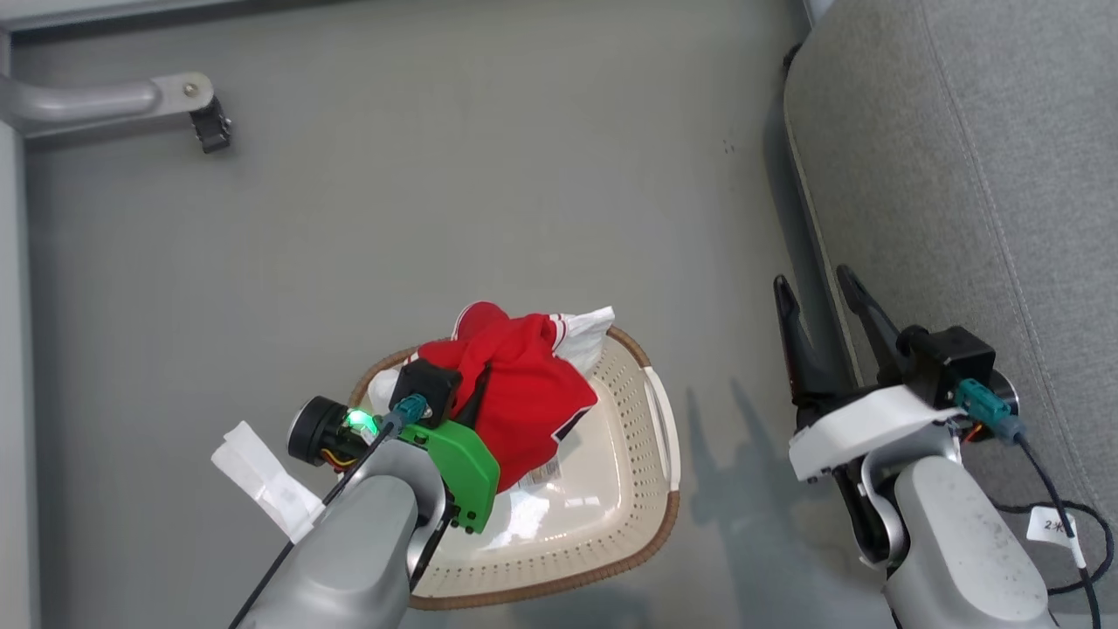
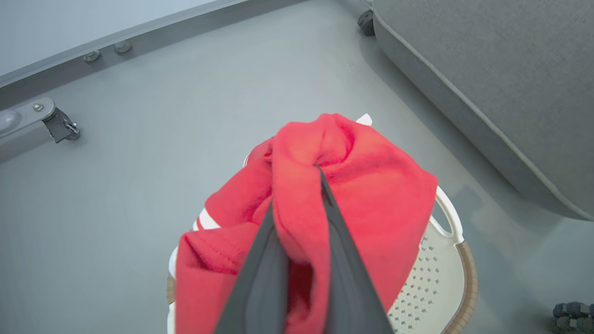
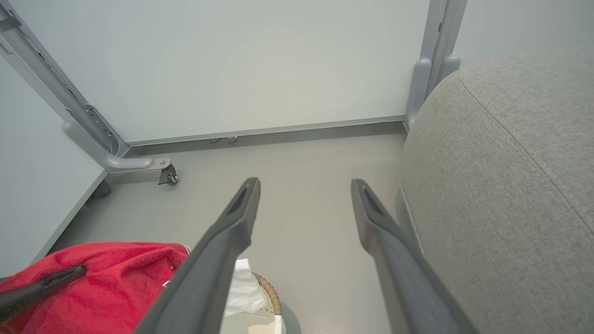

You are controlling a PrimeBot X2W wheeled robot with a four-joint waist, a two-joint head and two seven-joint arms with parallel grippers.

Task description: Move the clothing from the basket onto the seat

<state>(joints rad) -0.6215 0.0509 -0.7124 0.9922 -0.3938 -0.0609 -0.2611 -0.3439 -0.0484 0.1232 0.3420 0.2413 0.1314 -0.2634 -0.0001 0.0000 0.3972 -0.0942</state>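
- Clothing (image 1: 515, 393): red garment with white stripe trim, bunched in a lump over the far-left part of the basket (image 1: 669, 524). Its lower edge drapes down inside toward the basket's bottom.
- Left hand (image 2: 301, 185): fingers pinched tight on a fold at the top of the lump, with fabric spilling to either side of them.
- Long axis: none clear; the garment hangs downward from the pinch.
- White cloth (image 1: 585, 328): at the basket's far rim, touching the red. Cannot tell whether it is tangled.
- Seat (image 1: 978, 175): right of the basket, apart from it, higher than its rim.
- Right hand (image 1: 812, 278): fingers spread wide and empty, between basket and seat, so it is the nearer hand to the seat.
- Judgement: the carry runs rightward from the basket, and the hanging hem must clear the rim first.
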